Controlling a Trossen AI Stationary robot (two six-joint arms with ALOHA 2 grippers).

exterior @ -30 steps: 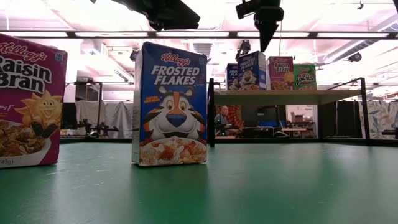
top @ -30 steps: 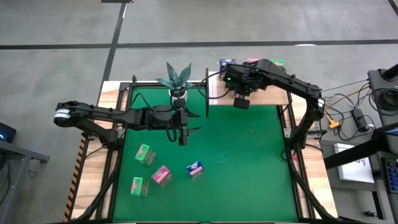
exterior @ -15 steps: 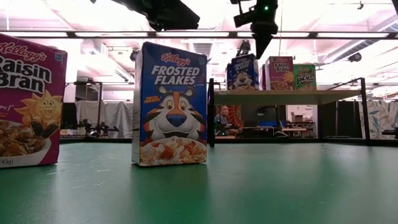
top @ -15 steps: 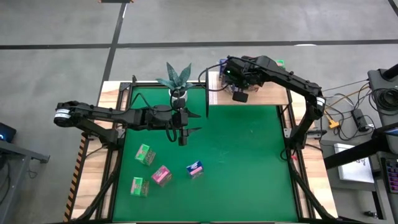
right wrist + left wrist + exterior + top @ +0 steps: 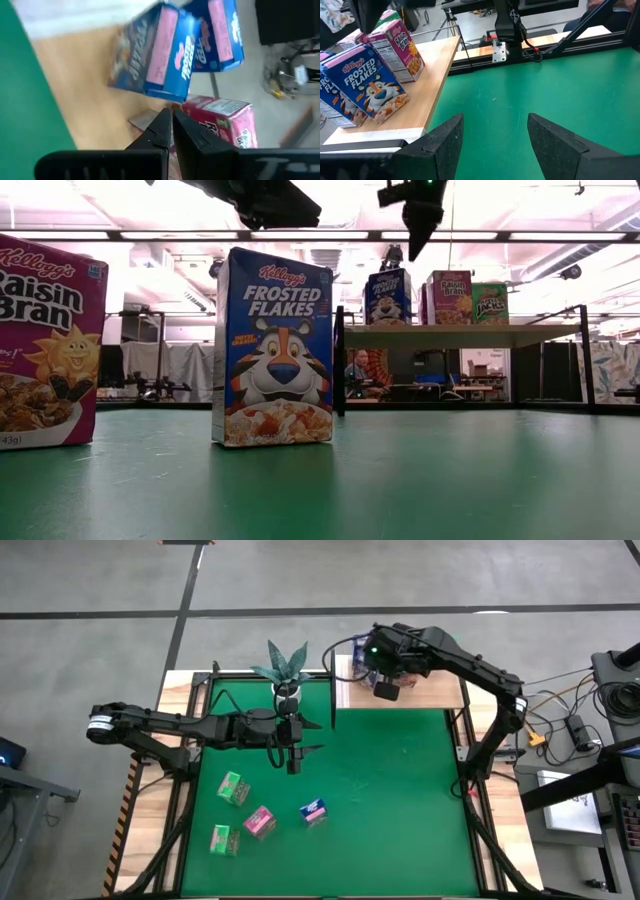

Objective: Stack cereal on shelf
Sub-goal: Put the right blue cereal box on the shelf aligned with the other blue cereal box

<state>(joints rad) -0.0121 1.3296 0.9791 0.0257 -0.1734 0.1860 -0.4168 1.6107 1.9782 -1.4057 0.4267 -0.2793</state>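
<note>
The shelf [image 5: 440, 690] stands at the table's far edge. It carries two blue cereal boxes [image 5: 370, 87] [image 5: 220, 35], two pink ones [image 5: 451, 297] and a green one [image 5: 490, 303], all on their bases. My right gripper [image 5: 412, 252] is shut and slants down, its tip a little above the front blue box [image 5: 388, 297]. On the green mat stand a blue box [image 5: 313, 811], a pink box [image 5: 260, 823] and two green ones [image 5: 233, 788] [image 5: 224, 839]. My left gripper [image 5: 492, 135] hangs open above the mat's middle, holding nothing.
A potted plant [image 5: 285, 670] stands at the mat's far edge, left of the shelf's black upright [image 5: 339, 360]. The mat's right half [image 5: 400, 800] is bare. The left arm [image 5: 180, 728] stretches across the table's left side.
My right gripper, still shut, has gone toward the table's far edge and a little up over the shelf, tipping as it went. The front blue box on the shelf has slid toward the shelf's left end and now stands in front of the other blue box.
</note>
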